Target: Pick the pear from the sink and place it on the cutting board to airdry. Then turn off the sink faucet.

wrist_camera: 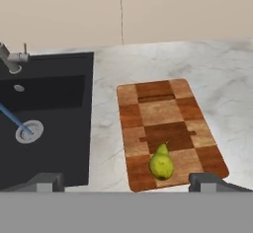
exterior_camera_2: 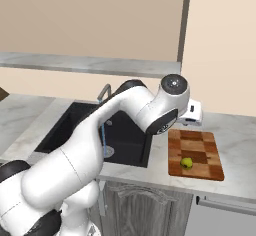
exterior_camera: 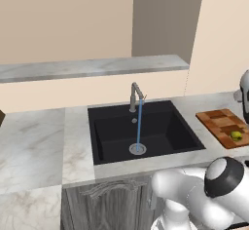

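The yellow-green pear (wrist_camera: pixel 161 163) lies on the near end of the checkered wooden cutting board (wrist_camera: pixel 163 113), on the marble right of the black sink (wrist_camera: pixel 49 103). The same pear (exterior_camera_2: pixel 186 163) rests on the board (exterior_camera_2: pixel 197 150) in the right base view, and in the left base view the pear (exterior_camera: pixel 236 135) is at the far right. My gripper (wrist_camera: pixel 127 182) hovers above the board, open, with nothing between its fingertips (wrist_camera: pixel 207 181). The grey sink faucet (exterior_camera: pixel 134 96) stands behind the basin (exterior_camera: pixel 160 126). A blue water stream (exterior_camera: pixel 139 126) runs from its spout to the drain ring (exterior_camera: pixel 137 149).
Marble counter (exterior_camera: pixel 34 136) spreads left of the sink and around the board. A raised marble ledge (exterior_camera: pixel 92 67) and a beige wall run behind the faucet. My own arm (exterior_camera_2: pixel 115 125) crosses over the sink's right side.
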